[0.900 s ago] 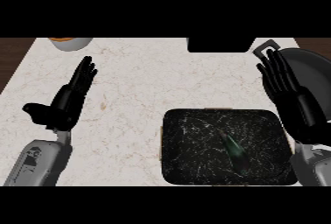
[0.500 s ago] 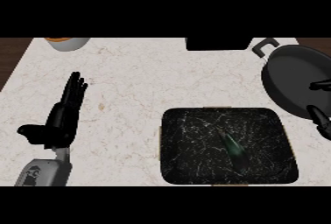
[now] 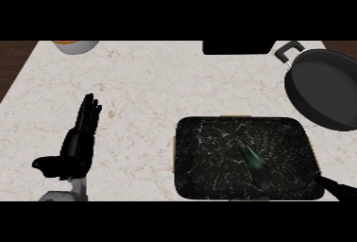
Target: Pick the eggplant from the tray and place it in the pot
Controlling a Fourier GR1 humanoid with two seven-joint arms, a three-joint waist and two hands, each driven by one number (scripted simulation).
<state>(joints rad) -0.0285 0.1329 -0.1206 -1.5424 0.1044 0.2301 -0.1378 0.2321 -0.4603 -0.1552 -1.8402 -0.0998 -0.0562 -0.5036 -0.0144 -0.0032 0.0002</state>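
The eggplant (image 3: 254,160) is shown lying in the tray (image 3: 202,142), right of the tray's middle. It is a slim, dark green body, set on a slant, with its narrow end toward the upper left and its thicker end toward the lower right. It is touched by no hand.

The tray is a square, black dish with pale marbling and a thin, light rim. It is placed on the counter (image 3: 160,80) in the lower right part of the view.

The pot (image 3: 327,87) is seen beyond the tray, at the upper right, and is cut off by the right edge of the view. It is round, dark and wide open at the top, with a looped handle at its upper left. It is set apart from the tray by a strip of bare counter.

The right hand (image 3: 340,188) is glimpsed only as a dark tip at the lower right corner, just beside the tray's near right corner. Whether its fingers are apart or together cannot be told.

The left hand (image 3: 75,146) is held over the counter at the lower left, well apart from the tray. Its fingers are straight and together, pointed away from the robot, and its thumb is spread out to the left. Nothing is held in it.

A pale bowl (image 3: 75,46) with an orange content is seen at the counter's far left edge. A black block (image 3: 238,47) is seen at the far edge, left of the pot.
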